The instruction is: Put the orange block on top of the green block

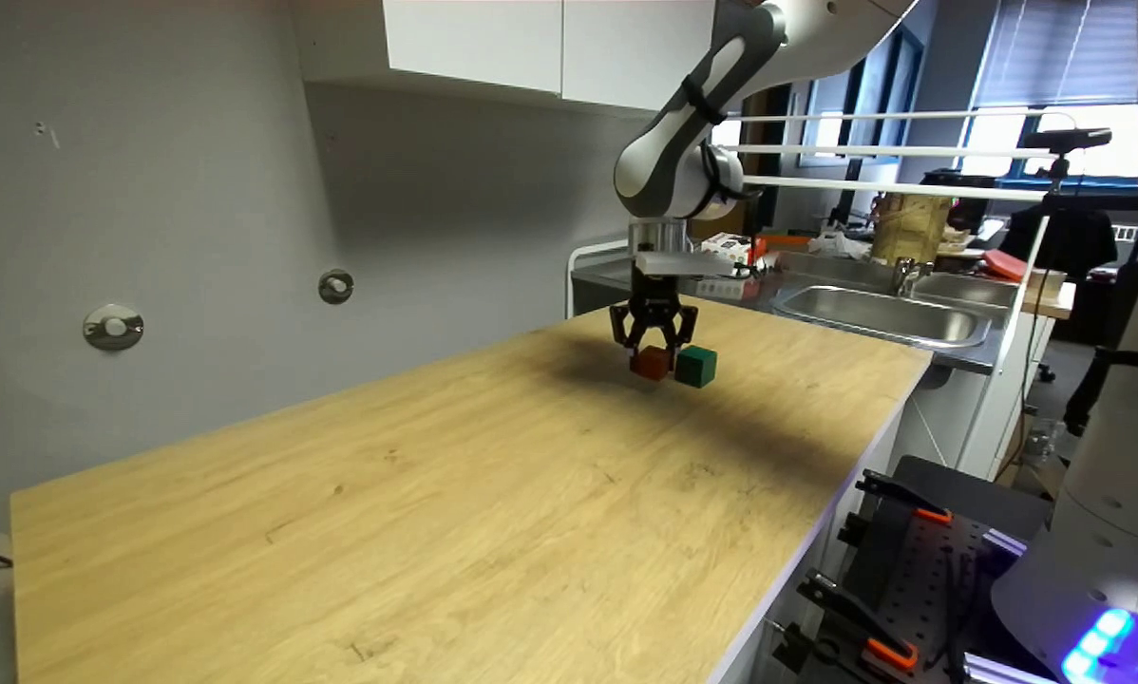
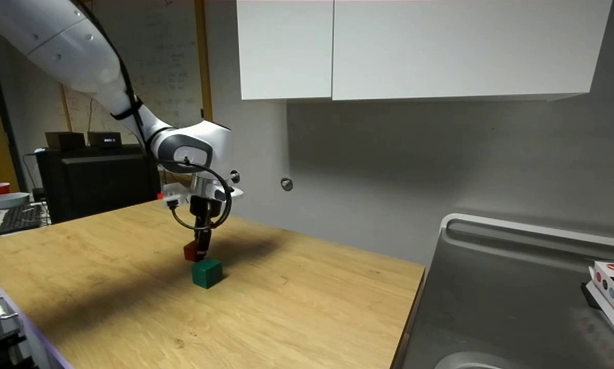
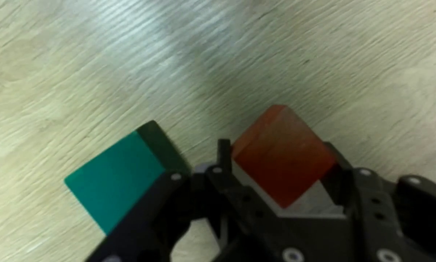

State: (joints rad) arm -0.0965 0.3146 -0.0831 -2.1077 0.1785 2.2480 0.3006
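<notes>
Fingertips [image 3: 224,150] of my part-closed claw [image 3: 279,150] held the orange block [image 3: 285,160] by opposite corners, lifted off the table. In an exterior view, the green block [image 1: 696,367] stood just right of it.

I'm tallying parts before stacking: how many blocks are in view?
2: the orange block in the gripper; the green block on the table nearby. Others could be hidden.

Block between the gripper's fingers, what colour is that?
Orange-red; the block shows best in the wrist view.
</notes>
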